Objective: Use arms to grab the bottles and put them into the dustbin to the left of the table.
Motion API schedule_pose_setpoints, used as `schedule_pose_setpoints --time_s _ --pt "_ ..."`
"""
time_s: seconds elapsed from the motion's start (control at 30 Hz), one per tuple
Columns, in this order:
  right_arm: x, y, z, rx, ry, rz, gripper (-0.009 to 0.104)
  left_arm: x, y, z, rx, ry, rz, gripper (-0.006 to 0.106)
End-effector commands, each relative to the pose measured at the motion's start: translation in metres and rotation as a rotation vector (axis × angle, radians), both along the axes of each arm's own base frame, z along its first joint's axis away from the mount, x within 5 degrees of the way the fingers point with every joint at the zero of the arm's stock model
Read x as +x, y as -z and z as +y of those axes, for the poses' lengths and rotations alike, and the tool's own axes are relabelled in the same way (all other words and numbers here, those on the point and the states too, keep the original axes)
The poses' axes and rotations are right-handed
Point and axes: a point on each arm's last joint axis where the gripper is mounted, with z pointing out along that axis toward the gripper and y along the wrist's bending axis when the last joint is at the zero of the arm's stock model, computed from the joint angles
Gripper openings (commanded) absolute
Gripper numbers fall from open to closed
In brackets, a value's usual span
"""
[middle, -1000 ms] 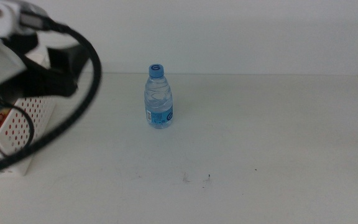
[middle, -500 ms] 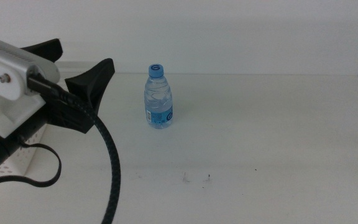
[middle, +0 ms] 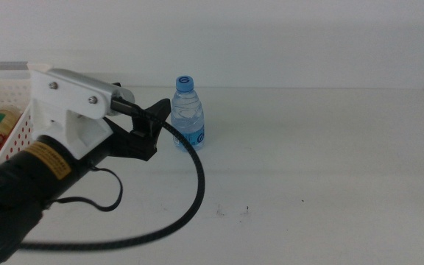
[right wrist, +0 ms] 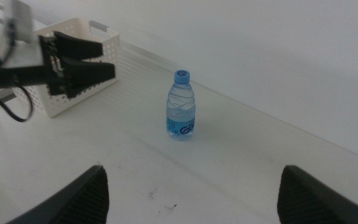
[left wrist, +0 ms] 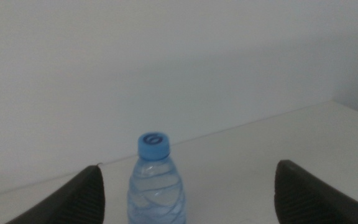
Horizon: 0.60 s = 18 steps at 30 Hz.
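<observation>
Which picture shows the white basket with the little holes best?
The right wrist view: the white perforated plastic basket shows its rim and holed walls, partly behind the left arm's black end effector. The middle view shows a good part of it beside that arm. The left wrist view shows none of it.

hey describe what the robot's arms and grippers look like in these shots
The left arm has a white casing with visible screws, a black forearm bearing a yellow label, and a thick black cable. The left gripper has two dark tapered jaws. Of the right gripper only two dark jaw tips show.
</observation>
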Motion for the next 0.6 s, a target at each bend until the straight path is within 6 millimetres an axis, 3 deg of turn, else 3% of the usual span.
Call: schedule_pose_setpoints --time_s 0.0,0.4,0.57 --pt "0.0 -0.002 0.0 0.005 -0.002 -0.01 0.084 0.009 0.01 0.001 -0.03 -0.021 0.0 0.094" --pt "0.0 -0.002 0.0 0.005 -0.002 -0.01 0.084 0.034 0.055 -0.004 0.011 -0.024 0.016 0.094" --pt "0.0 -0.002 0.0 0.005 -0.002 -0.01 0.084 0.048 0.083 -0.007 -0.053 -0.05 0.006 0.094"
